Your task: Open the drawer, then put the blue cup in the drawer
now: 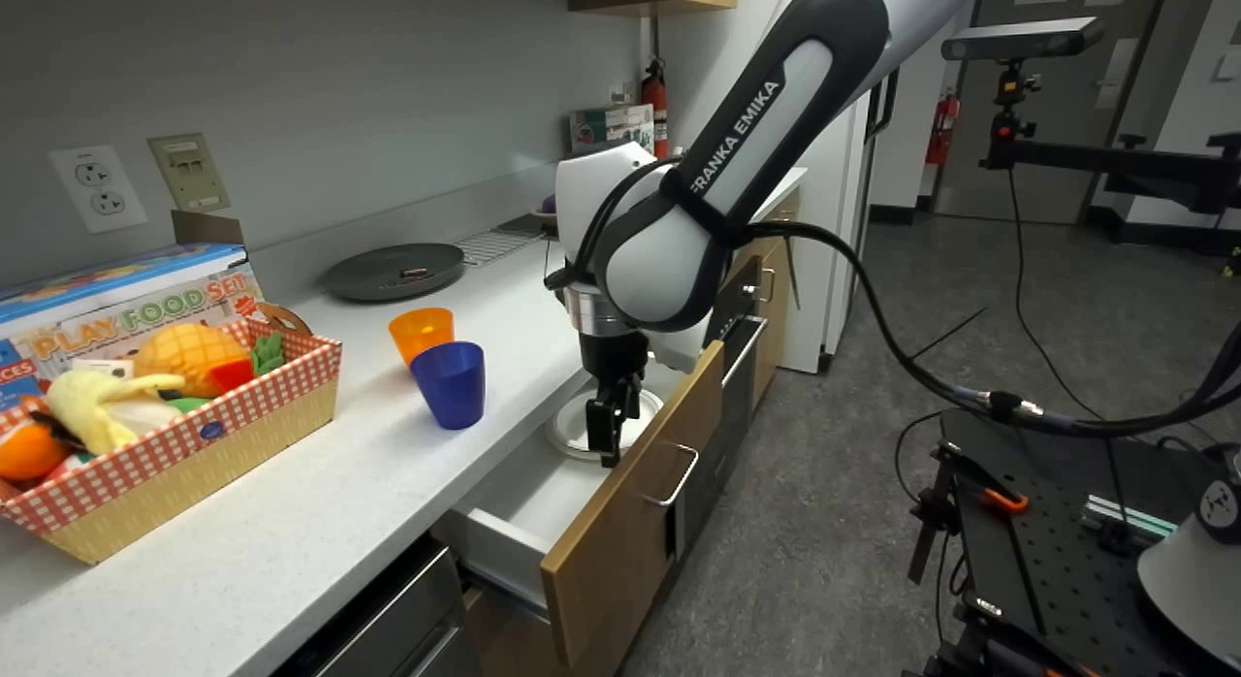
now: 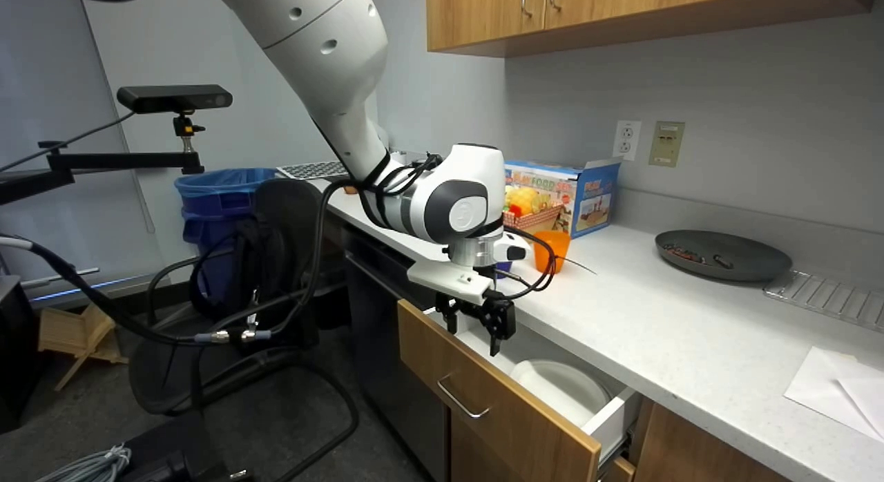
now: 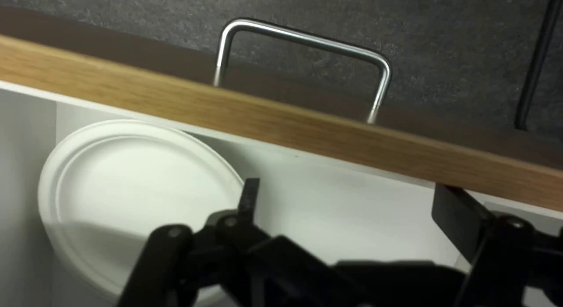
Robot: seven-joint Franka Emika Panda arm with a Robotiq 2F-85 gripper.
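The drawer stands pulled out, with its light wood front and bar handle showing in both exterior views (image 1: 635, 531) (image 2: 494, 406) and the wrist view (image 3: 281, 120). The small blue cup (image 1: 451, 386) stands upright on the counter, near its front edge. In an exterior view the blue cup (image 2: 504, 266) is mostly hidden behind the arm. My gripper (image 1: 608, 444) points down over the open drawer, close behind its front panel. The gripper's fingers are wide apart with nothing between them in the wrist view (image 3: 346, 190); it also shows open in an exterior view (image 2: 473, 338).
An orange cup (image 1: 419, 330) stands right beside the blue cup. A white plate (image 2: 556, 385) lies in the drawer. A basket of play food (image 1: 194, 464), a box (image 2: 594, 199) and a dark pan (image 2: 722, 255) are on the counter. A dark-fronted appliance (image 1: 402, 609) adjoins the drawer.
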